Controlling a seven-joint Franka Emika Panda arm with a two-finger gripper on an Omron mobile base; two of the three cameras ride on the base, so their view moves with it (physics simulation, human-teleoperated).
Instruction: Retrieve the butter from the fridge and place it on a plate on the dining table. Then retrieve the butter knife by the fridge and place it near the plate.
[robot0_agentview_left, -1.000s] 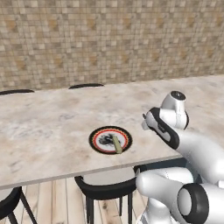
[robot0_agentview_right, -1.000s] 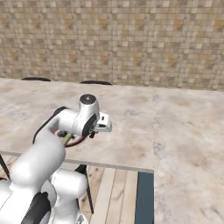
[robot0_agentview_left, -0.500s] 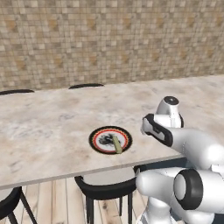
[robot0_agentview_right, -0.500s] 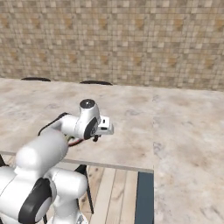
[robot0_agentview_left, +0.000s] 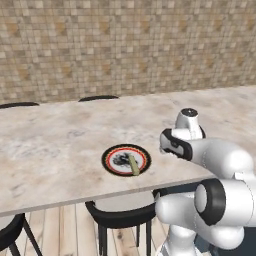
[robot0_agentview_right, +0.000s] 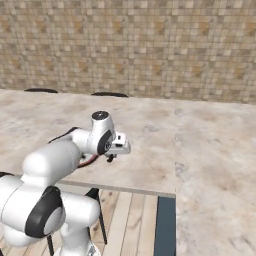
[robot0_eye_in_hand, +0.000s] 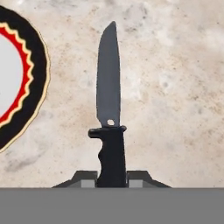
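No readable text, label, brand, number or sign anywhere. Plate (robot0_agentview_left: 126, 160) centre: dark pattern only, no letters. Butter knife (robot0_eye_in_hand: 109, 113) blade: plain dark, small pale rivet dot, no marking. Dining table (robot0_agentview_left: 55, 145) top and tiled wall (robot0_agentview_left: 125, 45) beyond it: bare of writing.

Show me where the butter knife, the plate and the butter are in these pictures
butter knife (robot0_eye_in_hand: 108, 87), hand view, on the middle of its blade.
plate (robot0_agentview_left: 108, 159), left base view, on the black rim at its left side.
butter (robot0_agentview_left: 133, 164), left base view, on the middle of the stick lying on the plate.
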